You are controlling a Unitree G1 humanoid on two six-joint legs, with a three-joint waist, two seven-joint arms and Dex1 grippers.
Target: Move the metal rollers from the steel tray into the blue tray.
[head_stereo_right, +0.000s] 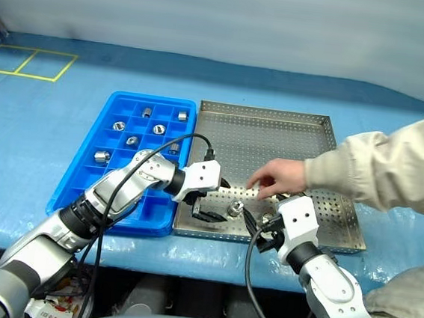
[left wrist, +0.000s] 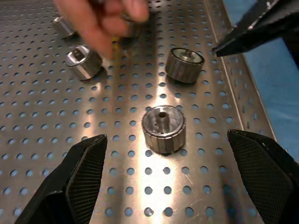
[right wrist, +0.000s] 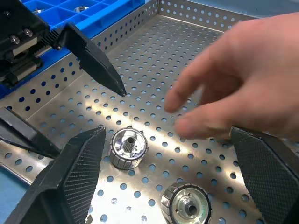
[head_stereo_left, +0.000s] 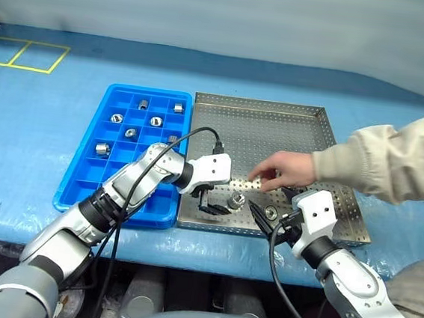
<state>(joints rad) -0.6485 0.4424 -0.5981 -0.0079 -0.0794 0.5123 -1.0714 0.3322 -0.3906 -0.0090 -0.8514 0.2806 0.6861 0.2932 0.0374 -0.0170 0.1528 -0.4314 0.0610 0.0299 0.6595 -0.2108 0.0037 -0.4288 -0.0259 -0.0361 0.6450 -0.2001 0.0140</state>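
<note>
While a person's hand reaches in from the right over the steel tray, both grippers are held low over the tray's near edge. The left gripper is seen with its fingers spread wide and nothing between them; it hangs just left of a roller that stands upright on the perforated floor. In the left wrist view that roller is framed between the two black fingers without being touched. The right gripper is likewise spread wide and empty, pointed toward the left gripper, with a second roller lying just beside its fingertips. In the right wrist view the two rollers are shown close together, the ribbed one nearer the left gripper and the other nearer the camera, with the person's fingers hovering just above them. More rollers are seen further into the tray, partly hidden by the hand. The blue tray lies touching the steel tray's left side, and several rollers are already set in separate compartments toward its far end.
</note>
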